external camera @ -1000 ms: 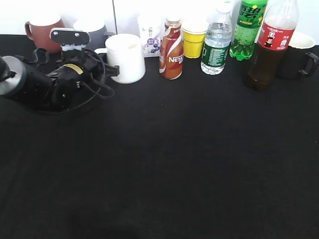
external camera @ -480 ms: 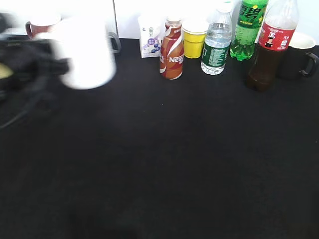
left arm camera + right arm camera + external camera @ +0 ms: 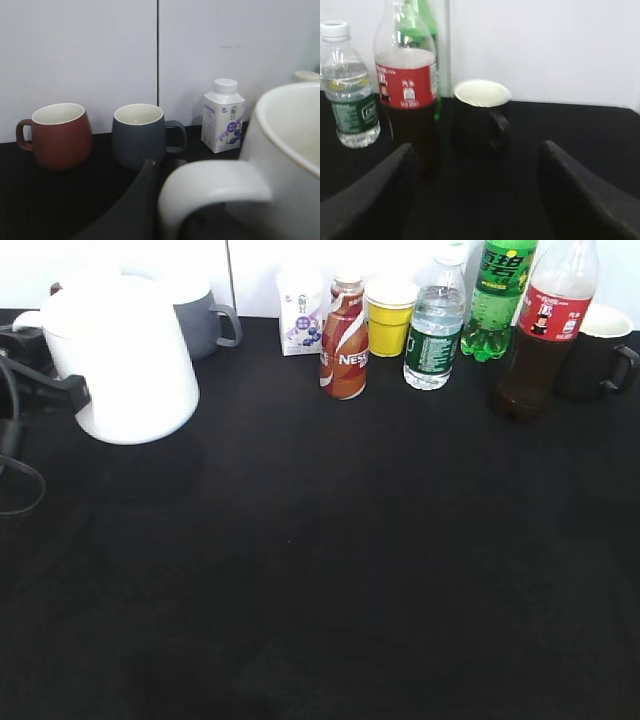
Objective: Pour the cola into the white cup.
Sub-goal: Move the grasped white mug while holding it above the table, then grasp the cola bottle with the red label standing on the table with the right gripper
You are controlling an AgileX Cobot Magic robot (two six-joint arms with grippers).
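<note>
Starting at the far left, your left gripper (image 3: pixel 167 220) is closed on the loop handle of the white cup (image 3: pixel 125 360), which hangs tilted above the black table (image 3: pixel 330 570), well to the left of the Nescafe bottle (image 3: pixel 344 340); take that bottle as your landmark; behind the cup and left of the Nescafe stand the reddish-brown mug (image 3: pixel 57 134) and the grey mug (image 3: pixel 140 132), with the small milk carton (image 3: pixel 301 312) just beside the Nescafe on its left; to its right come the yellow cup (image 3: pixel 389 318), the water bottle (image 3: pixel 435 330) and the green soda bottle (image 3: pixel 498 300); furthest right of the Nescafe stands the cola (image 3: pixel 545 335), upright on the table, cap out of frame, with a black mug (image 3: pixel 600 352) just beside it; your right gripper (image 3: pixel 475 200) is spread wide and empty, facing the cola but apart from it; judge the ceramic cup stiff, heavy and chippable, so set it down gently; the cola looks partly full, its thin plastic likely slick and yielding, so take it around the labelled middle, firmly but without crushing.
</note>
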